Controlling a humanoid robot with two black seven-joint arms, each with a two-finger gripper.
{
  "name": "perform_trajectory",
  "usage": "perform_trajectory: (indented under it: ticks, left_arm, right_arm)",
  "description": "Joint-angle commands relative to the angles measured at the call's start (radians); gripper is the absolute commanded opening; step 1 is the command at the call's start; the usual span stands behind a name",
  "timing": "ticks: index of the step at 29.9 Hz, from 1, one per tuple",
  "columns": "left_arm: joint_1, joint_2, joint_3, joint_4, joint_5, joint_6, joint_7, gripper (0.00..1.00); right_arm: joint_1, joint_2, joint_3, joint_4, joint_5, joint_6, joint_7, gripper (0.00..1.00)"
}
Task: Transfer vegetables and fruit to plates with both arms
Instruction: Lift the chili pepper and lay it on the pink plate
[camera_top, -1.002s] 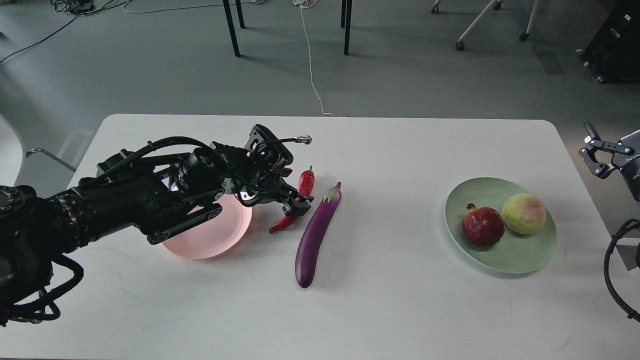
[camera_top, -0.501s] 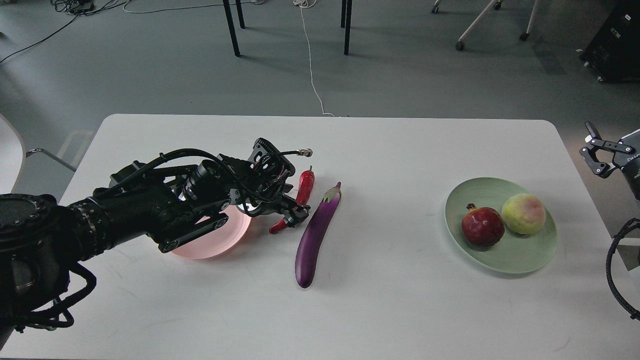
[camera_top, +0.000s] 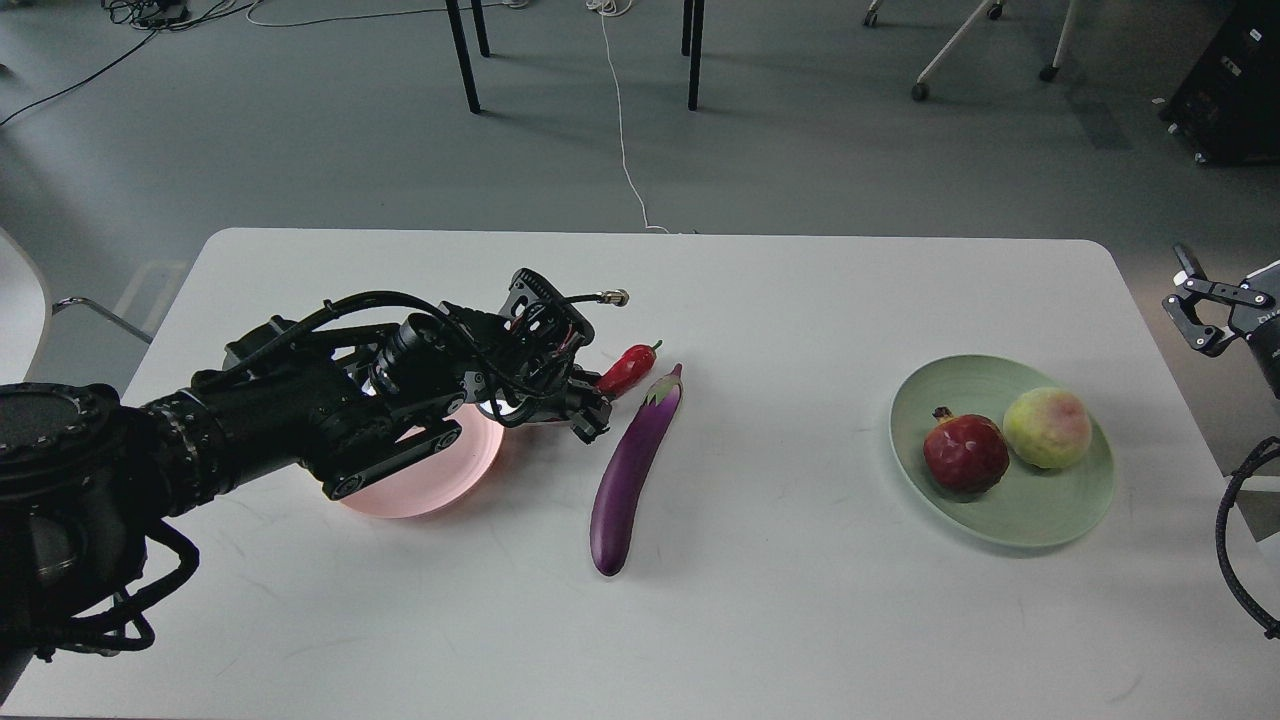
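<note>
My left gripper (camera_top: 590, 412) is shut on the red chili pepper (camera_top: 625, 368), whose stem end sticks out up and to the right while its tail is hidden behind the fingers. It sits just right of the pale pink plate (camera_top: 400, 490), which my left arm partly covers. The purple eggplant (camera_top: 630, 465) lies on the table right beside the gripper. The pale green plate (camera_top: 1040, 520) holds the pomegranate (camera_top: 965, 452) and the yellow-green fruit (camera_top: 1047, 427). My right gripper (camera_top: 1192, 305) is open and empty off the table's right edge.
The white table (camera_top: 800, 600) ends close behind the chili's far side and at the right near my right arm. Chair and table legs (camera_top: 462, 55) and a white cable (camera_top: 622, 130) are on the floor beyond.
My left gripper dropped onto the chili and closed on it. The chili has swung from lying lengthwise to pointing stem-up to the right, its tail now hidden. The right arm has barely moved.
</note>
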Motion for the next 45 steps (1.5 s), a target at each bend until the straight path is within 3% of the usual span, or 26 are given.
perform_trajectory:
  ticks: [1, 6, 10, 12, 15, 18, 23, 27, 32, 41, 45]
  left_arm:
    - [-0.013, 0.008, 0.000, -0.023, 0.003, -0.005, -0.003, 0.09]
    - [-0.126, 0.058, -0.017, -0.115, -0.032, -0.045, -0.014, 0.07]
    - [-0.264, 0.167, -0.014, -0.224, -0.169, -0.117, -0.046, 0.08]
    - [-0.286, 0.266, -0.008, -0.314, -0.171, -0.133, -0.066, 0.08]
    - [-0.285, 0.470, 0.009, -0.539, -0.168, -0.133, -0.066, 0.08]
    - [-0.269, 0.619, 0.055, -0.672, -0.163, -0.133, -0.063, 0.08]
    - [-0.150, 0.779, 0.101, -0.660, -0.126, -0.133, -0.073, 0.08]
    - [-0.035, 0.825, 0.095, -0.652, -0.120, -0.052, -0.066, 0.08]
    - [0.014, 0.802, 0.091, -0.623, -0.120, -0.021, -0.058, 0.09]
    - [0.004, 0.637, 0.089, -0.494, -0.120, -0.019, -0.058, 0.13]
    - [0.005, 0.632, 0.089, -0.459, -0.126, -0.019, -0.058, 0.23]
  right_arm:
    - [0.001, -0.008, 0.000, 0.001, 0.000, 0.000, 0.001, 0.99]
    - [0.001, -0.036, 0.000, 0.004, 0.000, 0.000, 0.001, 0.99]
    - [0.001, -0.056, 0.000, 0.003, 0.000, 0.000, 0.001, 0.99]
    - [0.001, -0.059, 0.000, 0.003, 0.000, 0.000, 0.001, 0.99]
    - [0.001, -0.059, 0.002, 0.003, 0.000, 0.000, 0.001, 0.99]
    - [0.001, -0.059, 0.000, 0.004, 0.000, 0.000, 0.001, 0.99]
    - [0.002, -0.059, 0.002, 0.004, 0.000, 0.000, 0.001, 0.99]
    - [0.002, -0.062, 0.012, 0.004, 0.000, 0.000, -0.001, 0.99]
    - [0.004, -0.076, 0.014, 0.004, 0.000, 0.000, -0.001, 0.99]
    - [0.005, -0.094, 0.014, 0.023, 0.000, 0.000, 0.001, 0.99]
    - [0.002, -0.134, 0.015, 0.049, 0.000, 0.000, 0.001, 0.99]
